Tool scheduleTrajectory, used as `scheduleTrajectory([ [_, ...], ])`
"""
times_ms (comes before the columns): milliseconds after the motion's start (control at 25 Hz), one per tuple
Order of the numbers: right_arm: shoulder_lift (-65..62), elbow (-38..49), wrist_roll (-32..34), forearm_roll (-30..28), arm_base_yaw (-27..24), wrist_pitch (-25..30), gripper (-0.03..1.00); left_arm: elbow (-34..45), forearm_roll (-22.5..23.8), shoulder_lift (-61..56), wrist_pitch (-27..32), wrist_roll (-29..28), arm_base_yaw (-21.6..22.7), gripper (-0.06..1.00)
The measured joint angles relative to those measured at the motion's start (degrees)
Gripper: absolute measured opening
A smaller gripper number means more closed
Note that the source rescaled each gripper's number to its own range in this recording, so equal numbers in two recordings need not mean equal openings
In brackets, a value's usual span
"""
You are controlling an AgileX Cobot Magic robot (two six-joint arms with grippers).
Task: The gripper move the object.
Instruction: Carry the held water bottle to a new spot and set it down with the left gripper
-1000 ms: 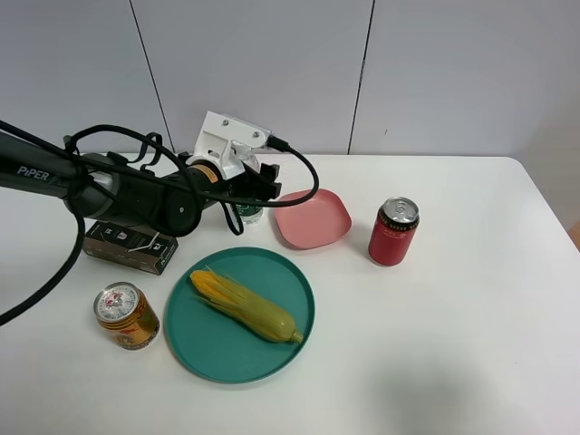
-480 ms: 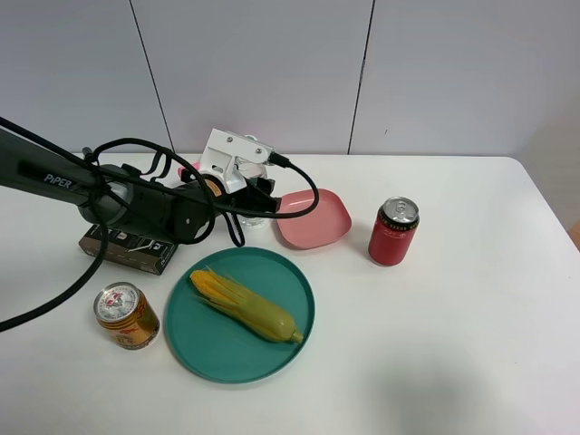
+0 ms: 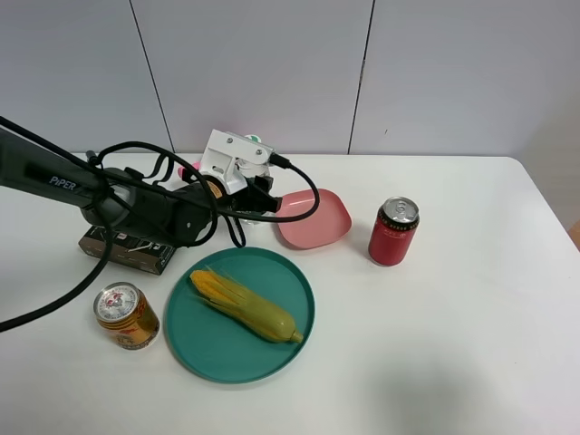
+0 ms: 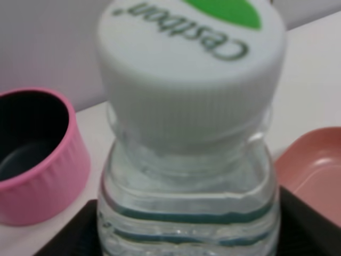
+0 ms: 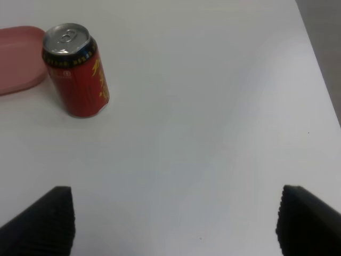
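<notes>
The clear water bottle (image 4: 186, 160), with a white cap bearing a green mark, fills the left wrist view. It stands between the black fingers (image 4: 74, 234) of my left gripper (image 4: 186, 237), which press on both of its sides. In the high view the left gripper (image 3: 258, 201) is at the back of the table beside the pink plate (image 3: 313, 217), and its white mount hides most of the bottle. My right gripper (image 5: 176, 224) is open and empty over bare table, out of the high view.
A red can (image 3: 393, 231) stands right of the pink plate. A green plate (image 3: 299, 335) holds a corn cob (image 3: 245, 305). An orange-gold can (image 3: 127, 315) and a black box (image 3: 127, 245) are at the left. A pink cup (image 4: 32, 154) stands close to the left of the bottle.
My left arm has sunk lower and shifted slightly, so the gripper now sits down around the bottle, which shows less beneath it. Nothing else moved.
</notes>
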Motion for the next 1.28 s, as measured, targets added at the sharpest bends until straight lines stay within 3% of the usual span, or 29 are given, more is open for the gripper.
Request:
scheduleTrajectory([
  [280,0.0,0.0,0.0,0.0,0.0,0.0,1.0,0.06,8.82,-6.62,2.97,0.0,0.0,0.0],
  [480,0.0,0.0,0.0,0.0,0.0,0.0,1.0,0.06,16.61,-15.6,14.65,-1.21,0.0,0.0],
  [720,0.0,0.0,0.0,0.0,0.0,0.0,1.0,0.06,25.36,-24.67,25.47,-9.25,-1.51,0.0],
  [880,0.0,0.0,0.0,0.0,0.0,0.0,1.0,0.06,28.64,-27.86,27.55,-12.95,-5.92,0.0],
  [1280,0.0,0.0,0.0,0.0,0.0,0.0,1.0,0.11,29.3,-28.13,28.59,-17.39,-22.86,0.0],
])
